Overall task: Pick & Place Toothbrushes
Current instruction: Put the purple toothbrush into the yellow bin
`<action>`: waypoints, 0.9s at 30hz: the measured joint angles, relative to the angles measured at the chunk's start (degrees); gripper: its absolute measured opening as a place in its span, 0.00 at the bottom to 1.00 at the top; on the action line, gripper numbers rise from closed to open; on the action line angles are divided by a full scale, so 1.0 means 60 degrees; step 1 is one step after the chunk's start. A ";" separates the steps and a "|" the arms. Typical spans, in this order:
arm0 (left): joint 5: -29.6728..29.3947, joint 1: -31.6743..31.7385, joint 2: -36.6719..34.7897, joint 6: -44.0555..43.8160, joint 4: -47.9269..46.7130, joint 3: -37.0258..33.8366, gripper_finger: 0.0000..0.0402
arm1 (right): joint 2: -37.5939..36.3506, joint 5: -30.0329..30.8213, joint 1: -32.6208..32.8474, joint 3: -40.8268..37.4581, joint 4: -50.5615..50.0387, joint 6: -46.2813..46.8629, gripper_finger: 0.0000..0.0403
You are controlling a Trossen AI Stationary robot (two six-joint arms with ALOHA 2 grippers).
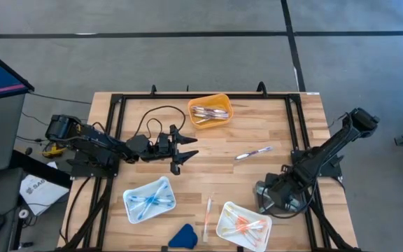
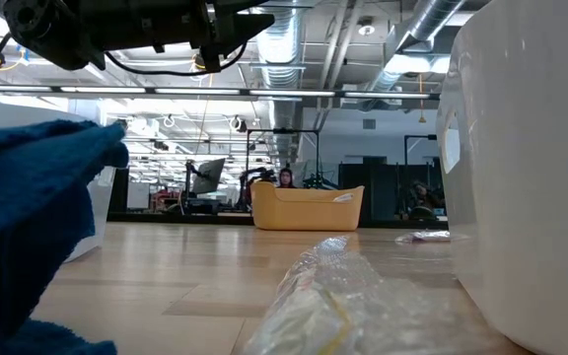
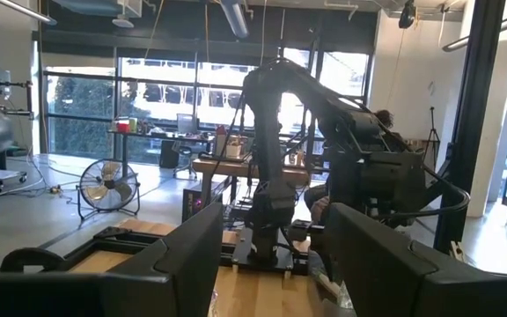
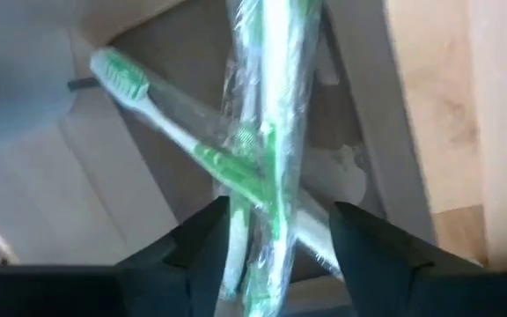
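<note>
The toothbrushes are sorted by colour, and that explains most of the layout: blue ones lie in the pale tray [image 1: 149,199] toward the near left corner of the bench [image 1: 257,119]. Orange ones lie in the white tray [image 1: 243,225] at the near edge, and a wrapped bundle sits in the orange tray [image 1: 210,112] at the far edge. Your right end effector [image 4: 280,216] hangs low by the right edge with its fingers apart, straddling a wrapped green toothbrush [image 4: 271,132]. That brush lies crossed over a second green one [image 4: 161,114] in a brownish container [image 4: 174,189]. It looks laid down there, not pinched, which I judge to be a drop-off among its own colour. Two strays are left on bare wood, one toothbrush [image 1: 252,153] right of centre and another [image 1: 208,210] between the near trays. Your left end effector [image 1: 180,150] waits over the middle of the bench, spread wide and holding nothing, too high and level to take either.
</note>
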 joint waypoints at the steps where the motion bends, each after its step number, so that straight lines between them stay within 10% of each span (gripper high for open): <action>1: -0.0003 0.0003 0.0000 0.0000 0.0000 0.0000 0.51 | 0.0000 -0.0134 -0.0049 0.0006 -0.0003 -0.0058 0.47; 13: 0.0000 0.0004 0.0000 0.0000 -0.0025 0.0000 0.51 | 0.0000 -0.0021 -0.0791 0.1861 -0.1590 -0.1516 0.56; 27: 0.0000 0.0000 0.0000 0.0000 -0.0029 0.0000 0.51 | -0.0004 0.4657 -0.2817 0.3144 -0.1817 -0.5457 0.42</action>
